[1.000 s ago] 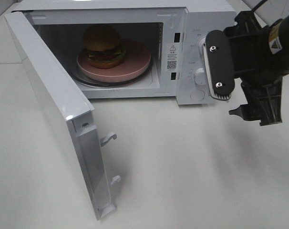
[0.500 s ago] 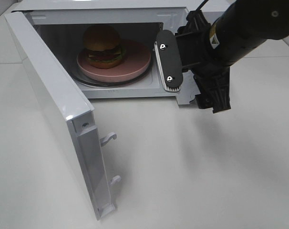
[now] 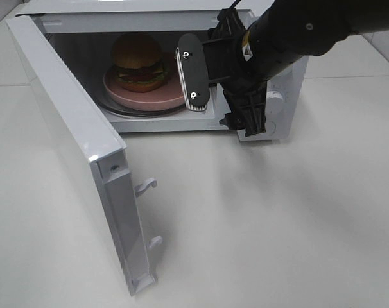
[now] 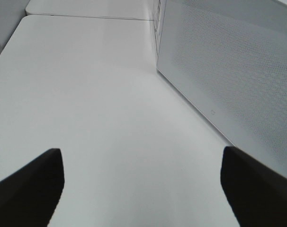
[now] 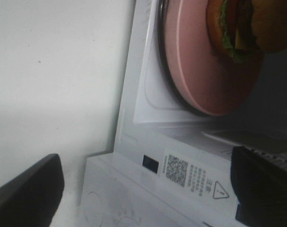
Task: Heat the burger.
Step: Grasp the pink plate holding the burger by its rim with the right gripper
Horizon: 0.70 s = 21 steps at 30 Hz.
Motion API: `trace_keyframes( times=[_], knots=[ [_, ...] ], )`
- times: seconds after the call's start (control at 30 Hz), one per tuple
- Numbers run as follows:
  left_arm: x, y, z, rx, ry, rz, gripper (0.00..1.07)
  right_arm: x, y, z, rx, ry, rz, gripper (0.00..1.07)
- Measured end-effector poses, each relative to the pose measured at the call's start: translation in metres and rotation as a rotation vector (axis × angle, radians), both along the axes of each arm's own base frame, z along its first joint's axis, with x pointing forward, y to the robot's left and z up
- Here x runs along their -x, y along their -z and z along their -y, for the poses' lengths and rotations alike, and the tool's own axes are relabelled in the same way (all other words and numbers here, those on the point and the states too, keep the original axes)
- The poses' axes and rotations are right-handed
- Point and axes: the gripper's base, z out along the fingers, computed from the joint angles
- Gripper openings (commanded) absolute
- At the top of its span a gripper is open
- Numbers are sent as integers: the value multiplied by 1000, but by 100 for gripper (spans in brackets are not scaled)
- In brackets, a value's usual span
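The right gripper (image 3: 221,96) has its jaws spread wide and empty. One flat pad faces the camera, in front of the right edge of the oven cavity. A second ago it hung off to the right, level with the control dials. It has since swept left across the panel, with the jaw width barely changed.

The left gripper (image 4: 143,189) is also wide and empty, low over the table (image 3: 278,224) beside a perforated white panel.

The burger (image 3: 138,62) has not shifted. It sits upright on the pink plate (image 3: 149,99) inside the microwave (image 3: 149,19).

The door (image 3: 72,147) stands swung far out as before, so loading looks finished. The leftward sweep probably heads for the door, which must be shut before any dial is turned.
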Motion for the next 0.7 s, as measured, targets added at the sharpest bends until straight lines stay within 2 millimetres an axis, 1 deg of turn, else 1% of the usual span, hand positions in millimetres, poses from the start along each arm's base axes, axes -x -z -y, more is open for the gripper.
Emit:
trace_keyframes(
  times=[0.03, 0.13, 0.2, 0.23, 0.3, 0.4, 0.43, 0.5, 0.57, 0.67, 0.7],
  knots=[
    [0, 0, 0, 0, 0, 0, 82, -3, 4, -5, -2, -14, 5, 91],
    [0, 0, 0, 0, 0, 0, 82, -5, 7, -7, 2, -21, 7, 91],
    [0, 0, 0, 0, 0, 0, 82, -10, 17, -15, 2, -40, 6, 91],
    [0, 0, 0, 0, 0, 0, 82, -10, 17, -15, 2, -40, 6, 91],
    [0, 0, 0, 0, 0, 0, 82, -15, 27, -19, 8, -43, -6, 90],
    [0, 0, 0, 0, 0, 0, 82, -16, 30, -20, 13, -44, -12, 90],
    [0, 0, 0, 0, 0, 0, 82, -19, 34, -23, 10, -48, -11, 90],
    [0, 0, 0, 0, 0, 0, 82, -21, 35, -25, 5, -49, -7, 90],
    [0, 0, 0, 0, 0, 0, 82, -30, 38, -31, -4, -53, 2, 89],
    [0, 0, 0, 0, 0, 0, 82, -32, 41, -33, -6, -56, 3, 89],
    [0, 0, 0, 0, 0, 0, 82, -36, 43, -37, -13, -59, 9, 89]
  ],
)
